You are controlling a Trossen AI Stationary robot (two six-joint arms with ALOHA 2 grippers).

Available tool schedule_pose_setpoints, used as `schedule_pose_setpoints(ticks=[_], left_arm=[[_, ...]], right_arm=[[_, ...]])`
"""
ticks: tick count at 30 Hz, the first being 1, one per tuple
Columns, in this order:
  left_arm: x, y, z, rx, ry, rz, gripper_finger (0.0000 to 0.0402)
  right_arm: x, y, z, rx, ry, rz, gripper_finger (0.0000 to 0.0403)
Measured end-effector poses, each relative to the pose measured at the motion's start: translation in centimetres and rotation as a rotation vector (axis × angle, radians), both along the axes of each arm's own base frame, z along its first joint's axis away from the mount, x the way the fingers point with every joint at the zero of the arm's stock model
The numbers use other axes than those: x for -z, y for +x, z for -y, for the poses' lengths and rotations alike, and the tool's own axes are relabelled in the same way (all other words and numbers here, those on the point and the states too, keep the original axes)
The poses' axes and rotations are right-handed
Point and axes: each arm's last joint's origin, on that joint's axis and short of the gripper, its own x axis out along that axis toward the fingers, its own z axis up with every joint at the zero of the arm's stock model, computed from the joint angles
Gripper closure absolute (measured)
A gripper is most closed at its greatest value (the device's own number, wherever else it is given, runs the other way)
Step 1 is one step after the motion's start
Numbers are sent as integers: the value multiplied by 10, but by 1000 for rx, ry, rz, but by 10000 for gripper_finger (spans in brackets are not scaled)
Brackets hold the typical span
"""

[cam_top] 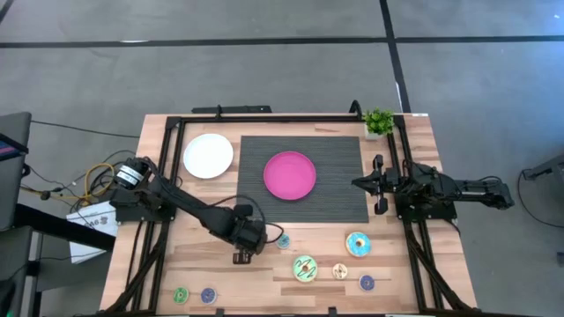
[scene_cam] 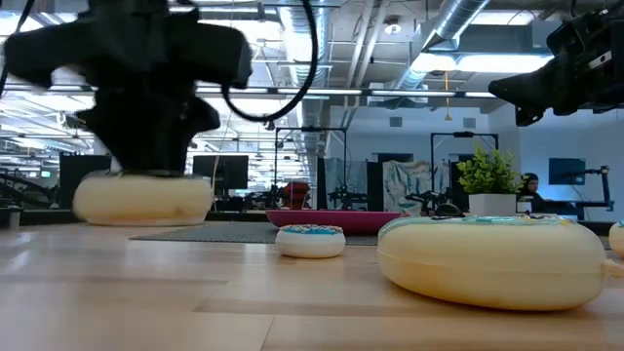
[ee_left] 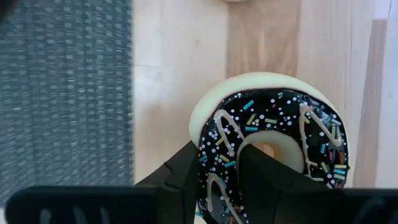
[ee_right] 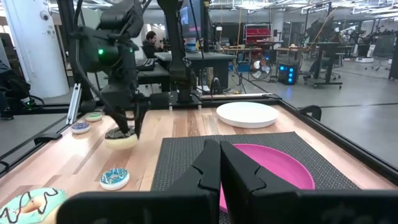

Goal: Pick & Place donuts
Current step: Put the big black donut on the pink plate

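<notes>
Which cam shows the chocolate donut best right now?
Left wrist view: the chocolate donut is large in the frame, icing and sprinkles clear, left hand clamped across one side of its ring. High view hides it under the arm. Low view and right wrist view show only its cream side, beneath the hand.

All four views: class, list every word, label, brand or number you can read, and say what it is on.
None can be read.
Papers beside the table's left edge: any print too small to read.
Room screens and equipment in the low and right wrist views: too blurred to read.
Chocolate donut, pink plate, white plate: no writing.
</notes>
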Motion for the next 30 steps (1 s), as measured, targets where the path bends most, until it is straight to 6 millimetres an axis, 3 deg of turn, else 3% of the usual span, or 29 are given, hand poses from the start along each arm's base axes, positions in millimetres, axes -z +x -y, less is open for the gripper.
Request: schedule_pose_setpoints(ticks=[8, 13, 18, 23, 30], left_arm=[[-55, 34, -53, -32, 27, 19, 314], [-84, 53, -107, -18, 99, 107, 314], [-99, 60, -164, -63, 146, 187, 314], [-98, 65, -208, -54, 131, 262, 314], [-63, 87, -238, 34, 156, 104, 314]], right_arm=[[0, 0, 0, 0, 0, 0, 403], [0, 0, 0, 0, 0, 0, 403], [0, 0, 0, 0, 0, 0, 403], [0, 0, 0, 0, 0, 0, 403], [0, 0, 0, 0, 0, 0, 403]])
